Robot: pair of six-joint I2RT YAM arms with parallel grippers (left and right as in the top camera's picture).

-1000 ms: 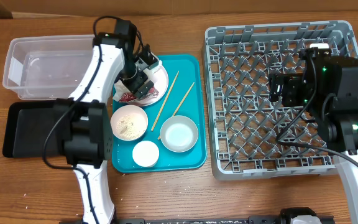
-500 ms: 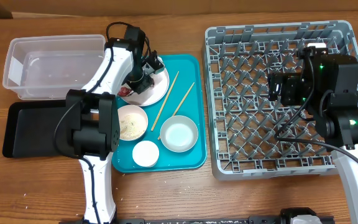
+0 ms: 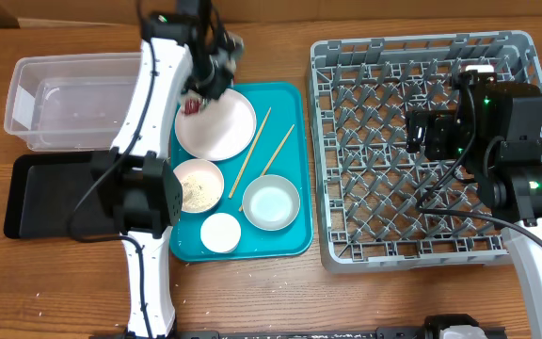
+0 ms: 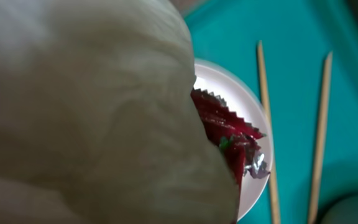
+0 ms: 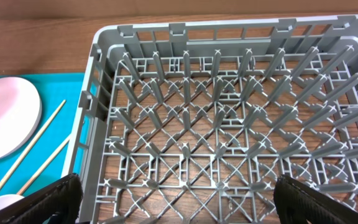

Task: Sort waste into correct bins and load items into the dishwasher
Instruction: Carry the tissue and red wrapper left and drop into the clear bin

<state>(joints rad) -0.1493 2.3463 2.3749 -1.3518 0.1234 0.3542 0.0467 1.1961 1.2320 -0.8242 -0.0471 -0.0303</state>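
Paper fills most of the left wrist view: the crumpled white paper napkin sits right up against the lens, and the red wrapper pokes out from under its edge, jagged end showing. Both hang above the pale pink round plate, whose face looks bare from overhead. The left pincer is over the plate's back left rim, near the end of the clear tub. Its fingers are hidden behind the paper, but it looks clamped on the napkin, with the wrapper caught in the same grip. The plate lies on the teal serving tray with the pink bowl, which has pale grains in it, the grey-green bowl and the small white cup. The two chopsticks lie slanted just right of the plate. The black tray sits on the tabletop in front of the tub. Over on the right, the right pincer hovers above the grey dish rack, its fingers spread wide with nothing between them.
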